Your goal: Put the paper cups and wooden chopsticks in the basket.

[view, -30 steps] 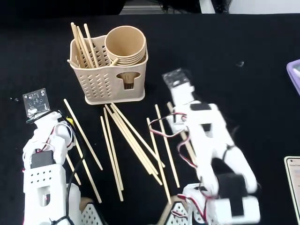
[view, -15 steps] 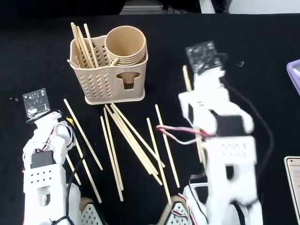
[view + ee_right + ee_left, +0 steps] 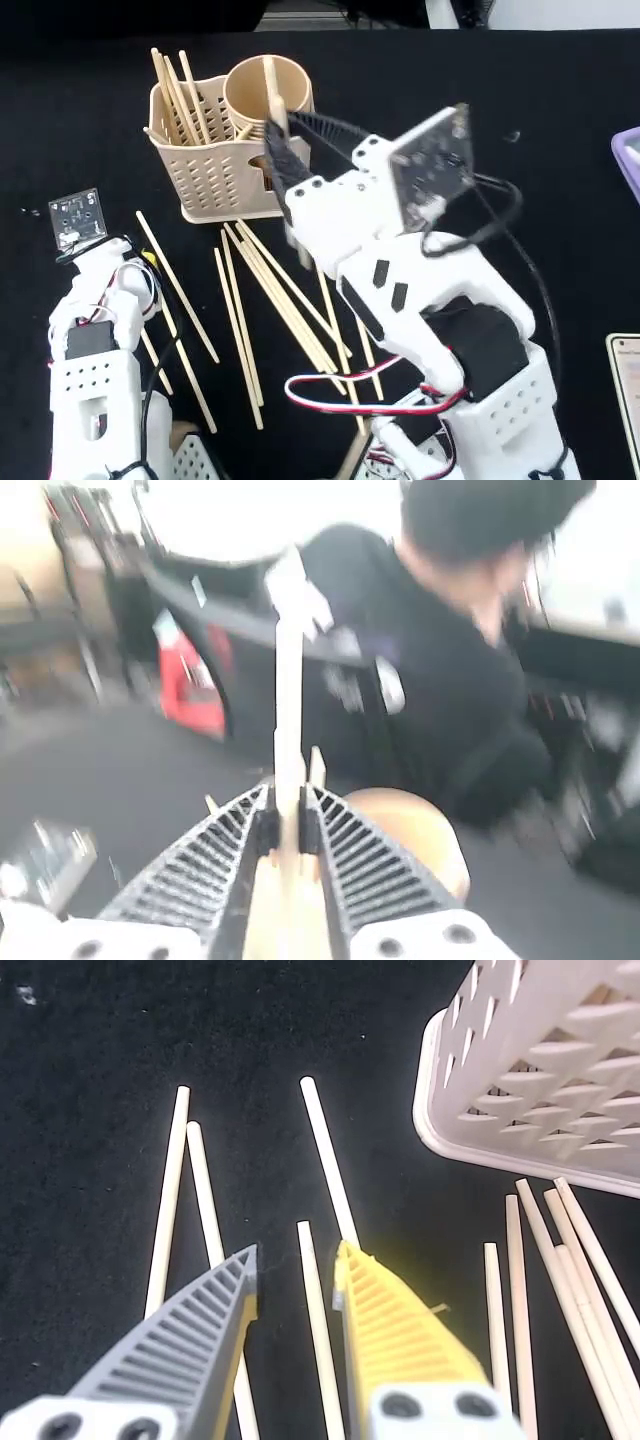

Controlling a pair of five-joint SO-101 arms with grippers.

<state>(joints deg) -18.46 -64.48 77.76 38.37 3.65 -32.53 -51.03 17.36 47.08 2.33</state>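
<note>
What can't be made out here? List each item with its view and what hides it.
High view: basket front corner and some loose chopsticks, hidden under the right gripper and its arm.
High view: purple object, cut off by the right edge.
Right wrist view: paper cups, blurred and partly behind that gripper.

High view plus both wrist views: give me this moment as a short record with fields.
basket: upright on the black table
paper cups: stacked in one basket compartment
stored chopsticks: several standing in the other compartment
right claw: shut on a held chopstick, roughly upright, at the cup side of the basket
left claw: open, empty, low over the table near the basket
loose chopsticks: many lying on the table in front of the basket
</note>
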